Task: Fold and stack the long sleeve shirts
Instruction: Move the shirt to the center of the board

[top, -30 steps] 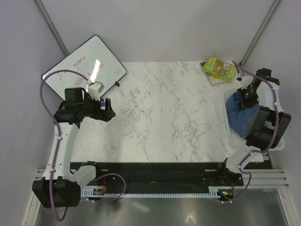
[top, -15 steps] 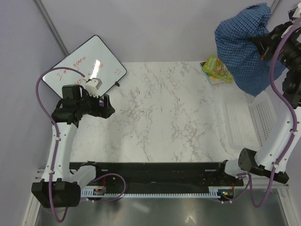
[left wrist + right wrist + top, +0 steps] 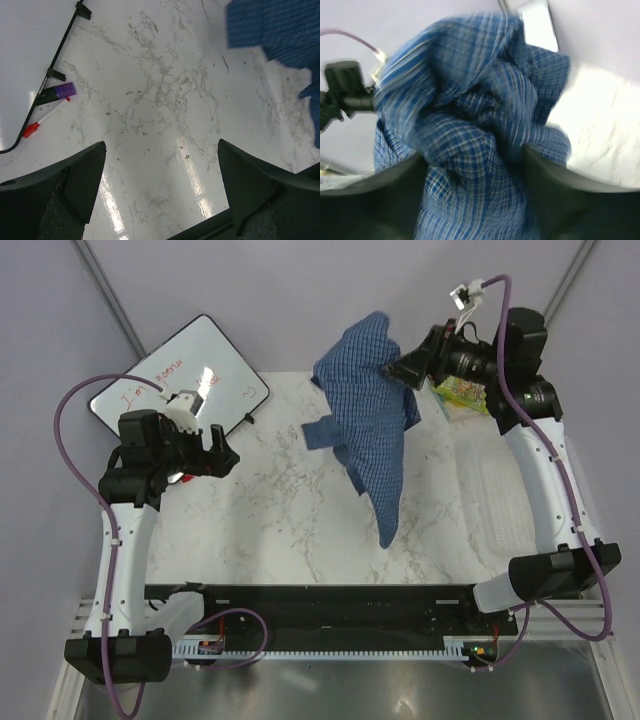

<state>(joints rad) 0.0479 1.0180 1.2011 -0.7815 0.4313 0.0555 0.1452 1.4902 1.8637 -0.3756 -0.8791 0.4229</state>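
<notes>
Aloft, shirt [image 3: 362, 415] just let go by right gripper [image 3: 393, 368]

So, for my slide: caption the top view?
Right claw lets go of the blue checked shirt above the marble table; left claw open.

Blue checked shirt [image 3: 368, 430] is in midair above the table.

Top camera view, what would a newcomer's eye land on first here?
The blue checked shirt stands out first: it is in midair, just let go by the right gripper, over the back middle of the marble table. Next comes the whiteboard with red writing at the back left, close to the open left gripper.
</notes>
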